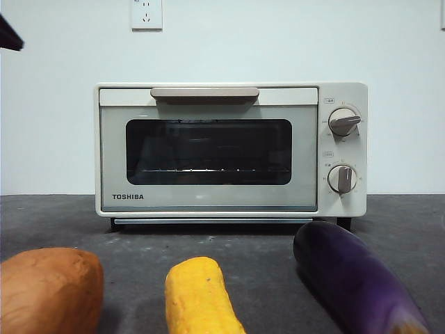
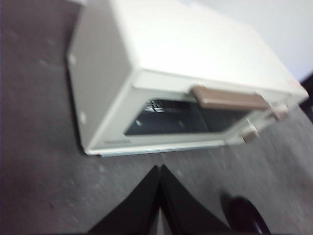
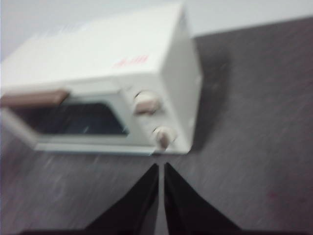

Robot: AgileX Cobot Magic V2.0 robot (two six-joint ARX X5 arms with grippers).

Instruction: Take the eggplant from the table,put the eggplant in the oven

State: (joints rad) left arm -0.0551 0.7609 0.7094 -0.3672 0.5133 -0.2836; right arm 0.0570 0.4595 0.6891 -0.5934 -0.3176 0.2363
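The glossy dark-purple eggplant [image 1: 354,278] lies on the grey table [image 1: 264,250] at the front right, its pale stem end toward the camera. In the left wrist view only its dark rounded end [image 2: 246,215] shows. Behind it stands the cream Toshiba oven [image 1: 229,149] with its glass door closed and beige handle [image 1: 204,93] on top; both wrist views show the oven [image 2: 161,73] [image 3: 112,93] from above. My left gripper [image 2: 160,169] is shut and empty above the table in front of the oven. My right gripper [image 3: 161,166] is also shut and empty, near the oven's knob side.
An orange-brown sweet potato [image 1: 49,289] lies at the front left and a yellow corn-like cylinder [image 1: 199,296] at the front middle. A wall socket [image 1: 147,14] is on the white wall behind. A black arm tip [image 1: 10,35] shows at the top left corner.
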